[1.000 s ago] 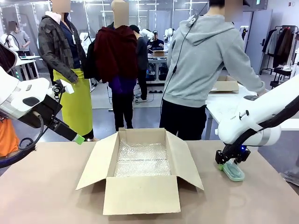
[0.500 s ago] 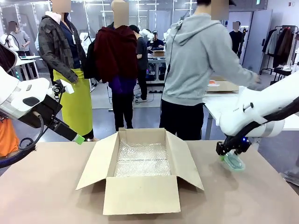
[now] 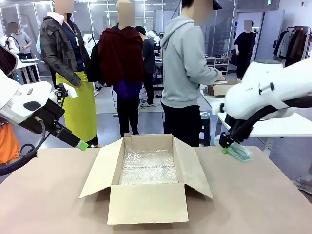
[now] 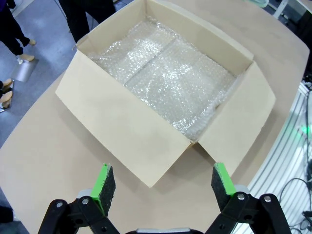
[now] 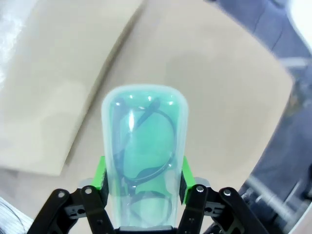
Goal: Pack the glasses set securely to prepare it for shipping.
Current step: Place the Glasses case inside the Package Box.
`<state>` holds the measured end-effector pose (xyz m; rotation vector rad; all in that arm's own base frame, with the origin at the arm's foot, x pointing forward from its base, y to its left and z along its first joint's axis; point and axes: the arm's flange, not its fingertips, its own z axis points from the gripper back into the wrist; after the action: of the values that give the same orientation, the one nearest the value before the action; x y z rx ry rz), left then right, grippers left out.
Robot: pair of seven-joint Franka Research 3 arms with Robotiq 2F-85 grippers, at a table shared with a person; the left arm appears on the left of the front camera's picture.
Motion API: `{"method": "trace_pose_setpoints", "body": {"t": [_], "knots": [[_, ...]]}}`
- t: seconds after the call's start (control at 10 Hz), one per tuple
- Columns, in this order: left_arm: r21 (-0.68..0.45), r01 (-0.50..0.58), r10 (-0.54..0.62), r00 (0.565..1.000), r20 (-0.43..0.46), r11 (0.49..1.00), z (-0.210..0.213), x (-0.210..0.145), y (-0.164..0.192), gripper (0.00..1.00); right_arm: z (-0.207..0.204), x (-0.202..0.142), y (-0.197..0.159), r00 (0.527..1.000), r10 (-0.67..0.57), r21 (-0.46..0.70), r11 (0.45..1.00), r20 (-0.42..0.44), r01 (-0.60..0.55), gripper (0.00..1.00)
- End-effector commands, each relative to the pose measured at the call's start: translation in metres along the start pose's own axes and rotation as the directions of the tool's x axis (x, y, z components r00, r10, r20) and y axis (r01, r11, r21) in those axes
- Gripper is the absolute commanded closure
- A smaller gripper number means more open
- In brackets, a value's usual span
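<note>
One mint green glasses case hangs clear of the desk, off to the right of the box and near the desk's far edge, pinched across its narrow width by the right tool. In the front view its long axis slants down to the right, and its free rounded end points away from the tool toward the picture's right. In the right wrist view the case runs lengthwise along the fingers, which clamp its two long sides, and its rounded end points away from the wrist; dark frames show through the translucent shell. An open cardboard box lined with bubble wrap sits mid-desk. The left tool hovers left of the box with its jaws spread wide, holding nothing. A person in a grey hoodie stands beyond the desk.
</note>
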<state>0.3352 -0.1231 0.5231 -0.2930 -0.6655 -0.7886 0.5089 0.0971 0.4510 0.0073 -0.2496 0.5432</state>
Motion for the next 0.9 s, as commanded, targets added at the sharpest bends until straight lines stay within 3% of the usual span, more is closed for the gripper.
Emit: {"method": "trace_pose_setpoints", "body": {"t": [0.0,0.1,0.3,0.5,0.8], "knots": [[-0.008,0.002,-0.002,1.000,0.006,1.000,0.002,0.000,0.001,0.00,0.028,0.024,0.033,0.865,0.502,0.050,0.865,-0.022,-0.500,0.66],[-0.008,0.002,-0.002,1.000,0.006,1.000,0.002,0.000,0.001,0.00,0.038,0.043,0.056,0.801,0.598,0.025,0.802,-0.030,-0.597,0.66],[-0.008,0.002,-0.002,1.000,0.006,1.000,0.002,0.000,0.001,0.00,0.047,0.082,0.097,0.623,0.781,0.097,0.617,0.041,-0.781,0.66],[-0.008,0.002,-0.002,1.000,0.006,1.000,0.002,0.000,0.001,0.00,0.038,0.131,0.135,0.599,0.798,0.091,0.594,0.061,-0.800,0.66],[-0.008,0.002,-0.002,1.000,0.006,1.000,0.002,0.000,0.001,0.00,-0.008,0.198,0.188,0.576,0.815,0.041,0.575,0.066,-0.817,0.66]]}}
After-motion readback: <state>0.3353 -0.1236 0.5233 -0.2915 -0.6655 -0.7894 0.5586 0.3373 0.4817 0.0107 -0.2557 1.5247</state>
